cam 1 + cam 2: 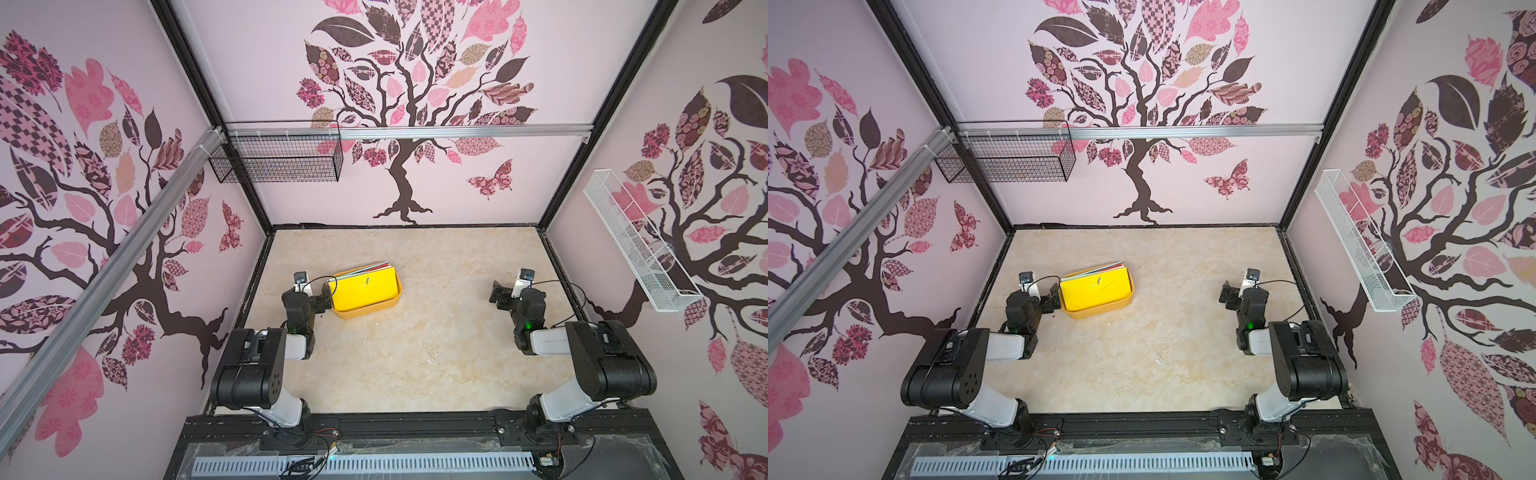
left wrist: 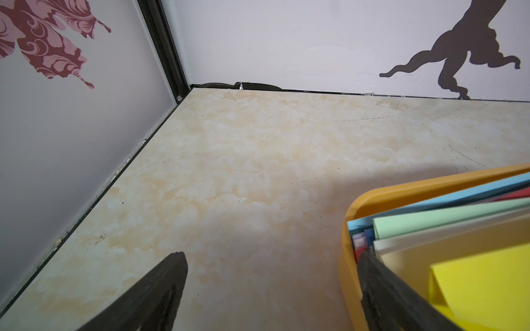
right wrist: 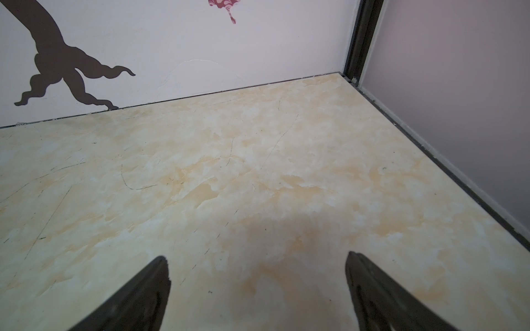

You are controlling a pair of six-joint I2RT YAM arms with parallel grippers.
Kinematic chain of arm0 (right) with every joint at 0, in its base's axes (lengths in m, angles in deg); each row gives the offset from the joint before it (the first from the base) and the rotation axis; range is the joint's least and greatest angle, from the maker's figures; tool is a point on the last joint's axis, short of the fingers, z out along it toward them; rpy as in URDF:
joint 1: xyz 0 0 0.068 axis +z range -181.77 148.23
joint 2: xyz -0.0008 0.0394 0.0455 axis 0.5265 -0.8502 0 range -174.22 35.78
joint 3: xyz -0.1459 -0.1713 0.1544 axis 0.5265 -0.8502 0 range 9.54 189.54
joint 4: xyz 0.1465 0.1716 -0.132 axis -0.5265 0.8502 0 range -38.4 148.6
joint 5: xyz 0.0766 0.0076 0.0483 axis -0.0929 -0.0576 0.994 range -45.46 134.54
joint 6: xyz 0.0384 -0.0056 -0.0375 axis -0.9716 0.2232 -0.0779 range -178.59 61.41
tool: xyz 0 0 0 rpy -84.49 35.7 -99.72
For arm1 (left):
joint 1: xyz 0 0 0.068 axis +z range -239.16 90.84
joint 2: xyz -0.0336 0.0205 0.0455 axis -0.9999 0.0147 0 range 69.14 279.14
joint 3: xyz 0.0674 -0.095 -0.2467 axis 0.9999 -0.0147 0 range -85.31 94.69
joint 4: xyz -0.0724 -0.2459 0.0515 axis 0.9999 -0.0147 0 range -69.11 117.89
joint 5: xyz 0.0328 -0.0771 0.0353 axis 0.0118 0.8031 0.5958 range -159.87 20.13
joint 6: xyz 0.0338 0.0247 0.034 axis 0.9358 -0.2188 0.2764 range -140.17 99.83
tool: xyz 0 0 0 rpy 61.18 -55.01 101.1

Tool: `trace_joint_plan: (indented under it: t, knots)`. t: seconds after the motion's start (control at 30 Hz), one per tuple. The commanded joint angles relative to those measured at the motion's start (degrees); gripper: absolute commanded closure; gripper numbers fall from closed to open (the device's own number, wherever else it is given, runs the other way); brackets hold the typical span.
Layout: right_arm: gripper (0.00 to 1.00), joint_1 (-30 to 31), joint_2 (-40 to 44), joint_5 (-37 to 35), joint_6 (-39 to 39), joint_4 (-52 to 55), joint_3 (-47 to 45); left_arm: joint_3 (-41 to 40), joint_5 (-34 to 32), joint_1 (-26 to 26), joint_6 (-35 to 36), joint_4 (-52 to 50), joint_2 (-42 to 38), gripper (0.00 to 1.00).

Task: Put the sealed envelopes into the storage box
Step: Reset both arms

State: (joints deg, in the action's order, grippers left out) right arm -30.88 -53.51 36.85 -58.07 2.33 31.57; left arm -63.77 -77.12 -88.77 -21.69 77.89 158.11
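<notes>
Left pincer (image 2: 272, 254) spread beside storage box (image 2: 372, 197) rim.

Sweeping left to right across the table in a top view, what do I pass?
left gripper, fingers open at the box's edge → storage box holding the sealed envelopes → right gripper, open and holding nothing → white wire basket on the side wall.

No readable text, label or number anywhere.
</notes>
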Motion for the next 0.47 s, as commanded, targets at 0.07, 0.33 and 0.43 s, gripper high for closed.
trace_joint_plan:
  t: [0.07, 0.33, 0.43]
  knots:
    - [0.01, 0.0, 0.4, 0.2, 0.5, 0.3, 0.9, 0.3, 0.4, 0.2, -0.3, 0.0, 0.2, 0.02]
    - [0.01, 0.3, 0.1, -0.6, 0.7, 1.1, 1.5, 0.3, 0.3, 0.2, -0.3, 0.0, 0.2, 0.02]
    - [0.01, 0.3, 0.4, -0.5, 0.7, 0.4, 1.1, 0.4, 0.4, 0.1, -0.3, 0.0, 0.2, 0.02]
